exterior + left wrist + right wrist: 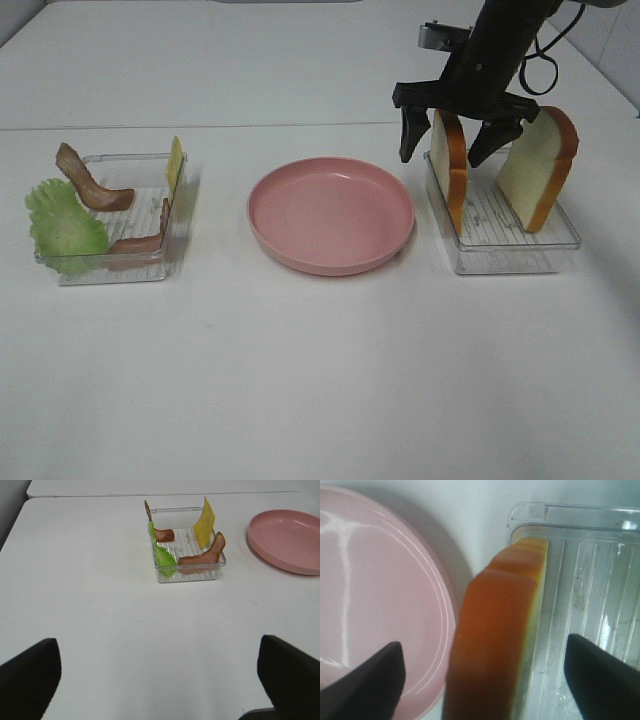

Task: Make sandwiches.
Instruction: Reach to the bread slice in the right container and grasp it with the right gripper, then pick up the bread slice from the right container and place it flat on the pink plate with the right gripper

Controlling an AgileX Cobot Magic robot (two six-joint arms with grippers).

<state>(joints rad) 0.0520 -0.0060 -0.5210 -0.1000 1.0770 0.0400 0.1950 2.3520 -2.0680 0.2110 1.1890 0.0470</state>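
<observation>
- Item: table (320, 380). White and plain, it carries everything I list below.
- Item: pink plate (330, 268). Round with a shallow rim, it sits mid-table between the two trays, and nothing lies in it.
- Item: right tray (510, 250). Clear ribbed plastic, just beside the plate on my right-arm side, holding two bread slices on edge.
- Item: left tray (105, 278). Same clear plastic, on the far side of the plate, well apart from the right tray, holding the fillings.
- Item: right gripper (442, 158). It is lowered over the right tray. Its fingers (365, 680) are spread to either side of the slice nearest the plate, with a gap showing on both sides (nothing is clamped from what I see on the wrist feed).
- Item: left gripper (160, 680). Its jaws are wide apart with nothing between them. It is over bare table, well back from the left tray.
- Item: first bread slice (455, 185). Cream face, orange-brown crust, upright at the plate end of the right tray, between the right fingers.
- Item: second bread slice (535, 165). It leans at the tray's other end, apart from the first.
- Item: lettuce leaf (65, 225). Ruffled light green, draped over the outer edge of the left tray.
- Item: bacon strips (90, 185). Two curled brown pieces inside the left tray.
- Item: cheese slice (175, 165). Yellow, propped against the tray wall nearest the plate.
</observation>
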